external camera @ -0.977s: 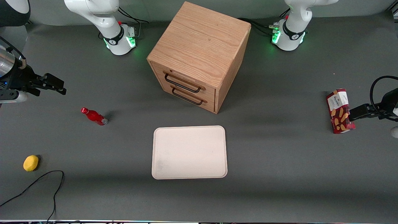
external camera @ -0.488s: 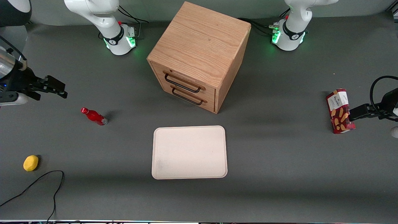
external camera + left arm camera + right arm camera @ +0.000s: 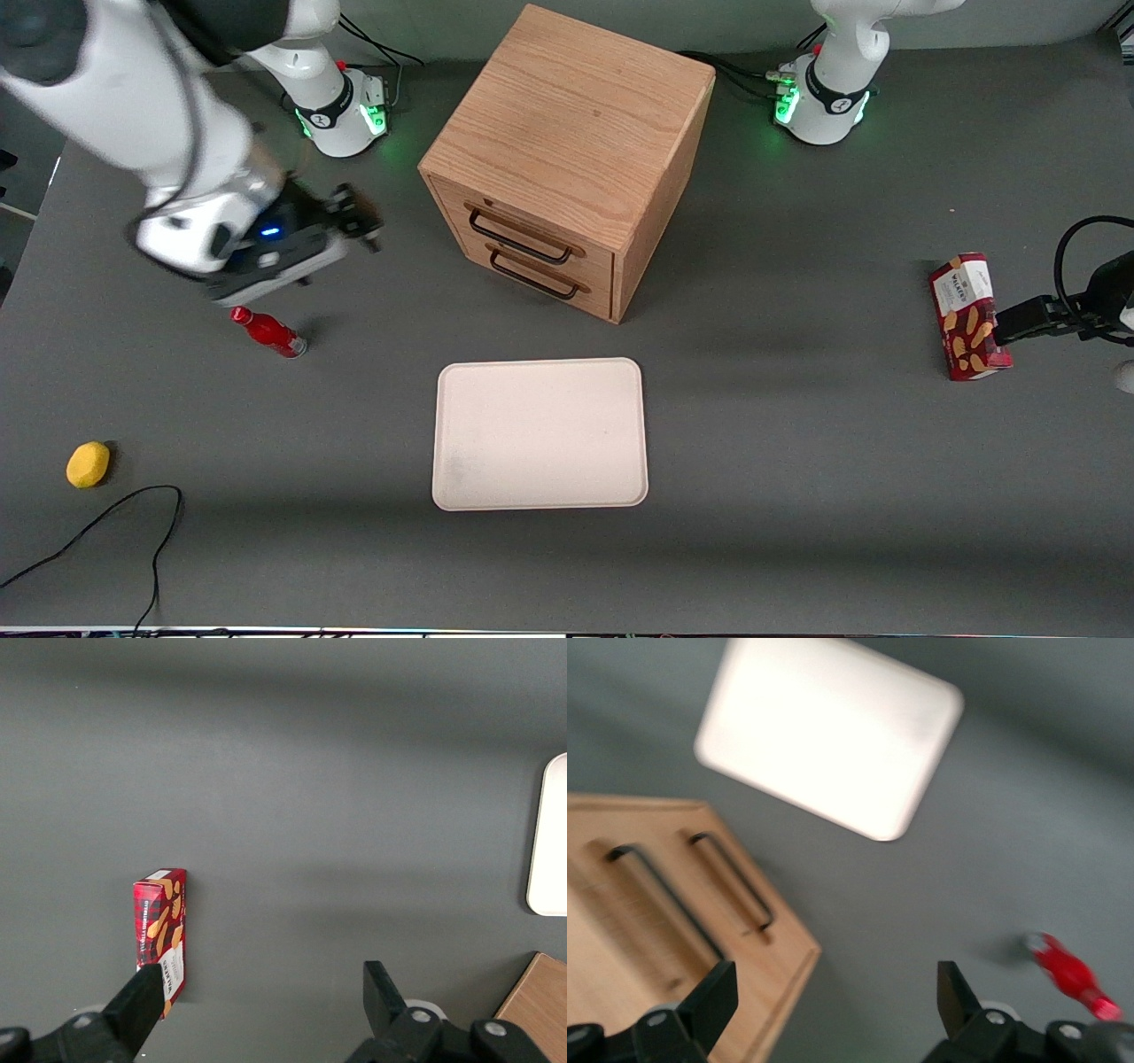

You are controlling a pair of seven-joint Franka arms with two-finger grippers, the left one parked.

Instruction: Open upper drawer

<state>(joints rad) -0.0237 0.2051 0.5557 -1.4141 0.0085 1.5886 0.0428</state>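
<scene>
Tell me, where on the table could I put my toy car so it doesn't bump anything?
Bare table lies between the tray and the cookie box, and between the lemon and the tray. It is crowded by the cabinet: the open gripper hangs beside the upper drawer, above the red bottle.

The front view looks steeply down from high above the near edge of the table, taking in its whole width, with the cabinet at the centre and both arm bases past it. The right wrist view rides just above the claw (its fingers spread wide apart), high over the table and tilted toward the upper drawer, the tray and the red bottle. The left wrist view faces straight down near the biscuit box. All three views catch the tray.
</scene>
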